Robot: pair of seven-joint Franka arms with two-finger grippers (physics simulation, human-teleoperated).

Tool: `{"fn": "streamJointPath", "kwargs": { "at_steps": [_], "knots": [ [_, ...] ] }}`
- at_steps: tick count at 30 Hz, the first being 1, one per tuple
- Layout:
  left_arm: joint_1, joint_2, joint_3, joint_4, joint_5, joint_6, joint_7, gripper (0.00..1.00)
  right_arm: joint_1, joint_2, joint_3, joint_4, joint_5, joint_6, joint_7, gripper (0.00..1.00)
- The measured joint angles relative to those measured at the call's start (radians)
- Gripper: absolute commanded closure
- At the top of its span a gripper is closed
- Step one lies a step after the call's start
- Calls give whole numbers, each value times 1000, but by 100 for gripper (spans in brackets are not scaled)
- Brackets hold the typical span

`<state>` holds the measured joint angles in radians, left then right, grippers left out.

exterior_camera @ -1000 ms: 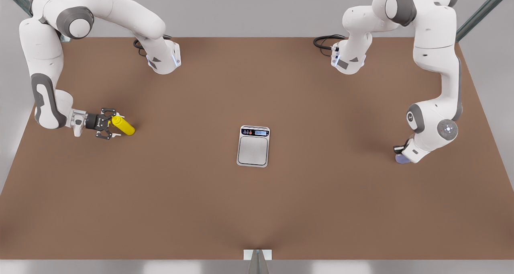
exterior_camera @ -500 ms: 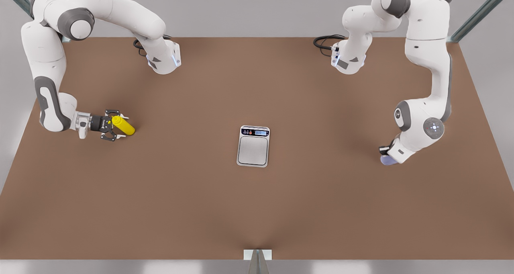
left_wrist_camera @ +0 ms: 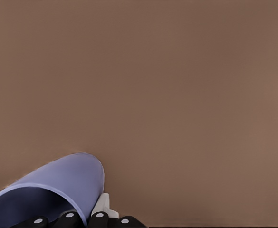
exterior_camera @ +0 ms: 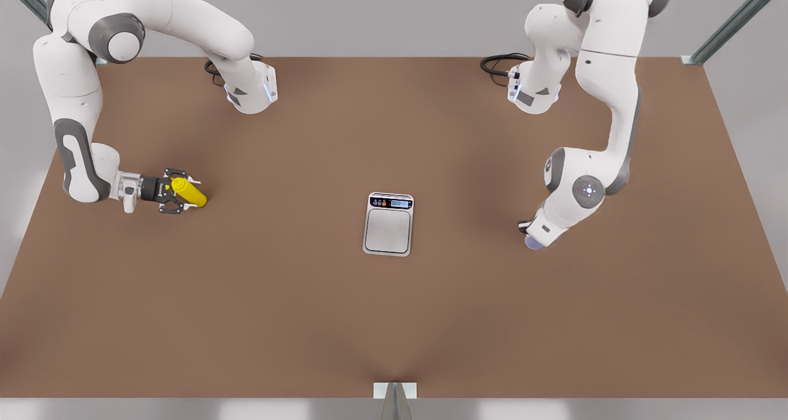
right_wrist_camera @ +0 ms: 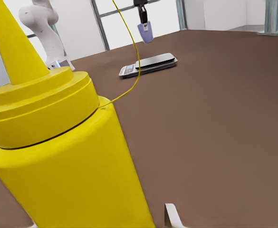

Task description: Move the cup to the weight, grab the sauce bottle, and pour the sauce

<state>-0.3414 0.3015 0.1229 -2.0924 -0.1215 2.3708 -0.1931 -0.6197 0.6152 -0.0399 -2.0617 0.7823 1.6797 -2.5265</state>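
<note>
A broad brown surface (exterior_camera: pixel 394 321) fills the scene, grey walls behind, two white arms reaching in from the far edge.

At the front view's right, the left gripper (exterior_camera: pixel 533 235) is clamped on the cup (exterior_camera: pixel 534 242), fingers closed over its wall at the rim, as the left wrist view shows. The lavender cup hangs clear above the surface, well apart from the scale (exterior_camera: pixel 388 223), which sits flat near the middle with its steel plate bare.

Over at the front view's left, the right gripper (exterior_camera: pixel 174 190) has its fingers set on either side of the sauce bottle (exterior_camera: pixel 188 192), down near its base. Whether they have closed firmly onto it, I cannot tell. The bottle stays low at the surface, its nozzle pointing away from the gripper in the right wrist view.

Handling, as I judge it: the cup looks light and stiff, thin-walled, so a rim pinch works but could let it swing or tip on set-down. The bottle looks smooth, round and squeezable, so it is best taken across the body, not the tapered cap, and not crushed early.

The count: one cup, one scale, one bottle, two grippers.
</note>
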Motion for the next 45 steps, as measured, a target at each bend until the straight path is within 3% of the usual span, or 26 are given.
{"fn": "streamJointPath", "kwargs": {
  "at_steps": [5,13,22,31,37,38,41,43,45],
  "knots": [
    [-32,-2,-40,30,-21,-30,-121,79,0,0,0,0,0,-5,6,43],
    [-183,44,-44,123,-46,-33,-372,79,-2,-2,0,11,15,-37,18,44],
    [-280,177,-114,369,-71,-97,-687,79,82,-89,-3,220,16,-91,265,44],
    [-416,354,-114,578,-91,-96,-938,79,368,-205,-3,261,14,149,608,44],
    [-462,443,-109,684,-82,-93,-1037,79,551,-346,-5,198,-140,368,819,44],
    [-463,445,-108,685,-84,-91,-1046,76,579,-349,-3,198,-162,393,861,44],
    [-462,451,-108,697,-98,-88,-1056,49,654,-378,-2,190,-256,465,1004,44],
    [-462,452,-108,699,-110,-86,-1056,48,672,-382,-1,189,-277,481,1044,44],
    [-462,450,-108,700,-121,-87,-1055,41,674,-385,0,189,-277,481,1061,44]
  ]
}}
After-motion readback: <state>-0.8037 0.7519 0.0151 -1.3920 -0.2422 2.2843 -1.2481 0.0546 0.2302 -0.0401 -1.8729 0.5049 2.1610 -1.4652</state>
